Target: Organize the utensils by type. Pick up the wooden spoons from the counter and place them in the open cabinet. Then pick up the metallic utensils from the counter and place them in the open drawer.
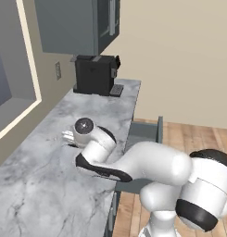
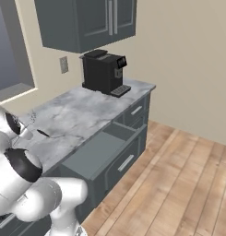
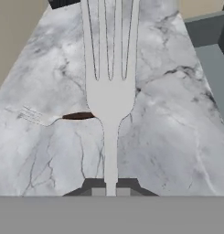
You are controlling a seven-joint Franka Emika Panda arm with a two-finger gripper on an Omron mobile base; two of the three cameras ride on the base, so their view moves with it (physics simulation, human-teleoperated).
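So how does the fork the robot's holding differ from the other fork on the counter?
The held fork is raised above the counter, its handle clamped in the shut jaws of the gripper; the other fork lies flat on the marble, untouched. The held fork looms large and close, while the lying one looks small and faint. Both are slim and multi-tined, but the lying one has a dark brown handle.

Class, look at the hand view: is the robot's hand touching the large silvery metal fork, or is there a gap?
Touching. In the hand view the hand has its two dark fingertips pressed against either side of the large silvery metal fork's handle, with no gap.
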